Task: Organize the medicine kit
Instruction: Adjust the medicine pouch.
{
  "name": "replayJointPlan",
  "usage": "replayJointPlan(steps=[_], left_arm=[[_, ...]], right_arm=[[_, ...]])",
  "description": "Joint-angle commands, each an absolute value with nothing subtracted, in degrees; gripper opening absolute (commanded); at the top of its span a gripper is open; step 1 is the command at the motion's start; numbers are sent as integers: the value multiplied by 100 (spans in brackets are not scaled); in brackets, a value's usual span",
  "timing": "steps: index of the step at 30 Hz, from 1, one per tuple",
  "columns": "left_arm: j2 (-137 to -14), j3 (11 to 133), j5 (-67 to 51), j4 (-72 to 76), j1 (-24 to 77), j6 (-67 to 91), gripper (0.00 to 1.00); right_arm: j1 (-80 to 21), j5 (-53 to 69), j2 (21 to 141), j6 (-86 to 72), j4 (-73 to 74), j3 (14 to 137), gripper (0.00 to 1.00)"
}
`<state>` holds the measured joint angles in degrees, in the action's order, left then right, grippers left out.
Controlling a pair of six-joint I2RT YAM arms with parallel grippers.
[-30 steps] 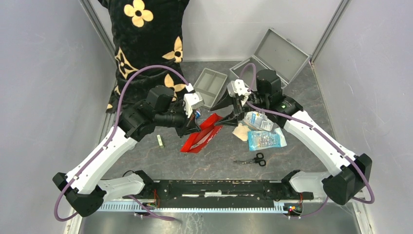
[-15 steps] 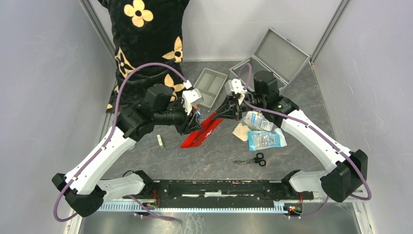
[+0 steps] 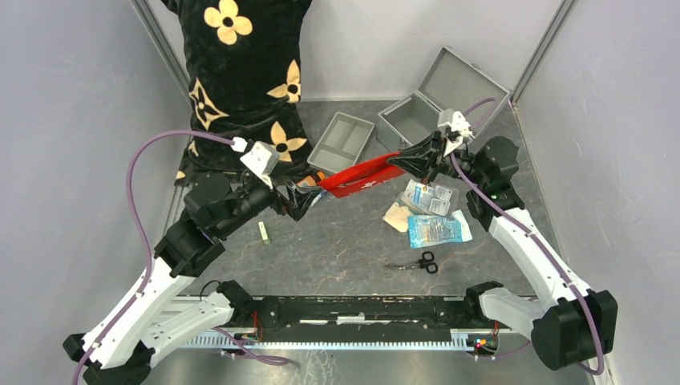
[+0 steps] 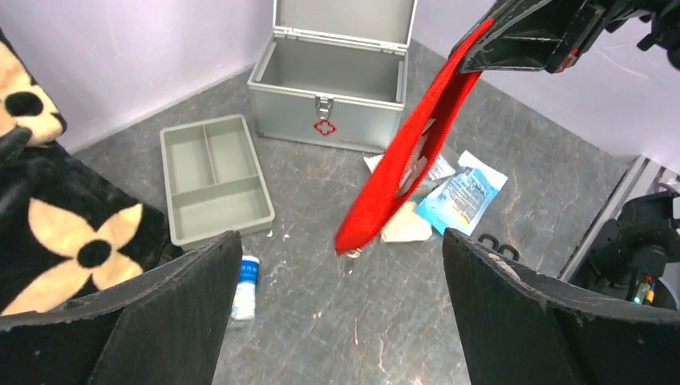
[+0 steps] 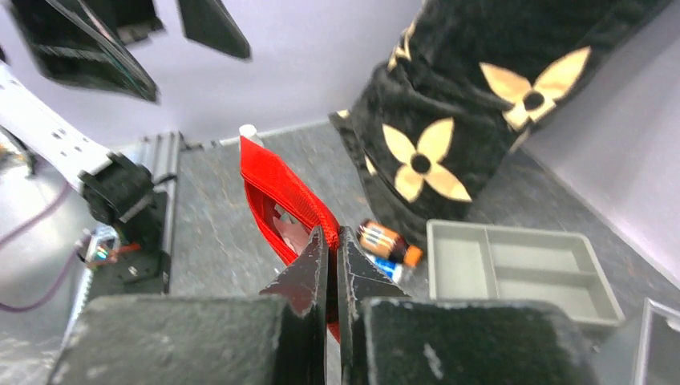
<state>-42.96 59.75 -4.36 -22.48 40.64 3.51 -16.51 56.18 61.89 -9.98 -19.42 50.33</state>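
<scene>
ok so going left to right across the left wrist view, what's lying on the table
black fabric with cream flowers → grey plastic divided tray → open silver metal case → blue and white sealed packet. The hanging red fabric pouch overlaps the last two, so it is left out.

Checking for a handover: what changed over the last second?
The right gripper, shut on the red pouch, carried it toward the case. The left gripper backed away leftward, open. The tray, case, scissors and packets stayed put.

Case lid cut off by left wrist view's top edge
</scene>
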Motion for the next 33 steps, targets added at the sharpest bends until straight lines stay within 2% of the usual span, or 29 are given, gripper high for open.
replayJointPlan(steps=[1, 3, 13, 22, 28, 33], left_arm=[[-4217, 5591, -561, -1303, 4087, 366, 100], [-4147, 5471, -608, -1270, 4087, 233, 100], [-3521, 4849, -1382, -792, 4087, -501, 98], [-3535, 4827, -1663, -79, 4087, -669, 93], [-3818, 5059, -1948, 149, 4087, -617, 79], [-3946, 5195, -2400, 247, 4089, -481, 72]], right_arm=[[-1518, 6138, 6062, -3040, -4635, 4809, 0], [-1510, 6156, 6074, -3576, -5242, 4861, 0], [-1487, 6001, 6228, -5048, -6428, 5358, 0], [-1494, 5805, 6301, -5509, -6205, 5589, 0], [-1495, 5801, 6372, -5919, -6532, 5505, 0], [-1489, 5807, 6425, -5989, -6557, 5462, 0]])
